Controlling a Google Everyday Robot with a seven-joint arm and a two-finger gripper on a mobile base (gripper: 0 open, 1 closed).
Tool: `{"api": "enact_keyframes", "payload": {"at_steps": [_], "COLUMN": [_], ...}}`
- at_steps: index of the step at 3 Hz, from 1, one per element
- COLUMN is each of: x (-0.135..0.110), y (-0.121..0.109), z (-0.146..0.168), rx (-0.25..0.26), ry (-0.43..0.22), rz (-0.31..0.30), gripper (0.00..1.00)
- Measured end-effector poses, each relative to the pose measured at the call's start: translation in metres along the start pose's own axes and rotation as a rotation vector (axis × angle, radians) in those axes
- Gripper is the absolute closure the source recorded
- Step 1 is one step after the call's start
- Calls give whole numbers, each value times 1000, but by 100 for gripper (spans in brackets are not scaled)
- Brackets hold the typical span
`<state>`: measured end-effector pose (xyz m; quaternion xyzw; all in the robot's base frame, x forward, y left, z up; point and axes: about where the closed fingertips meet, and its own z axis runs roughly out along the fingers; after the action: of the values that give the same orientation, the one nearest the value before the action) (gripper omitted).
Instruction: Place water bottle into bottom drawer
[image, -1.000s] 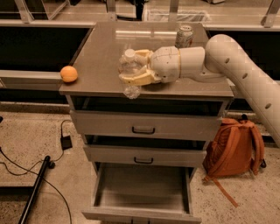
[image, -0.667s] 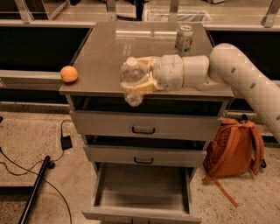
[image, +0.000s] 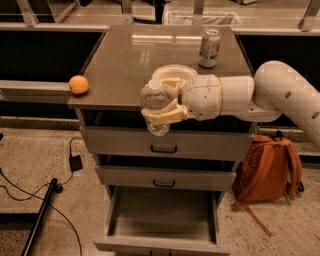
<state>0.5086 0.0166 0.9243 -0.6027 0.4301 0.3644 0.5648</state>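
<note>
My gripper (image: 161, 102) is shut on the water bottle (image: 154, 106), a clear ribbed plastic bottle. It holds the bottle in the air at the cabinet's front edge, a little above the cabinet top. The bottle leans with its cap end up and toward the camera. The bottom drawer (image: 162, 244) is pulled out below, a wide shallow grey tray with nothing showing inside it. The bottle hangs well above the drawer and roughly over its middle. My white arm (image: 280, 95) reaches in from the right.
The grey cabinet top (image: 125, 60) carries an orange (image: 78, 84) at its left front corner and a green-and-white can (image: 209, 48) at the back right. The two upper drawers (image: 165, 144) are slightly open. An orange backpack (image: 267, 167) leans at the right. Cables (image: 30, 185) lie on the floor at left.
My gripper has carried the water bottle forward to the cabinet top's front edge, still above the top.
</note>
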Motion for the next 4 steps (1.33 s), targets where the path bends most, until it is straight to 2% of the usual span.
{"api": "enact_keyframes", "payload": {"at_steps": [1, 2, 3, 4], "x": [41, 125, 171, 174], "y": [14, 46, 68, 70], "z": [-8, -31, -61, -63], "rx": [-14, -57, -56, -56], "ry": [-12, 3, 46, 49], "rz": [7, 38, 74, 78], "gripper": [100, 100, 100, 100]}}
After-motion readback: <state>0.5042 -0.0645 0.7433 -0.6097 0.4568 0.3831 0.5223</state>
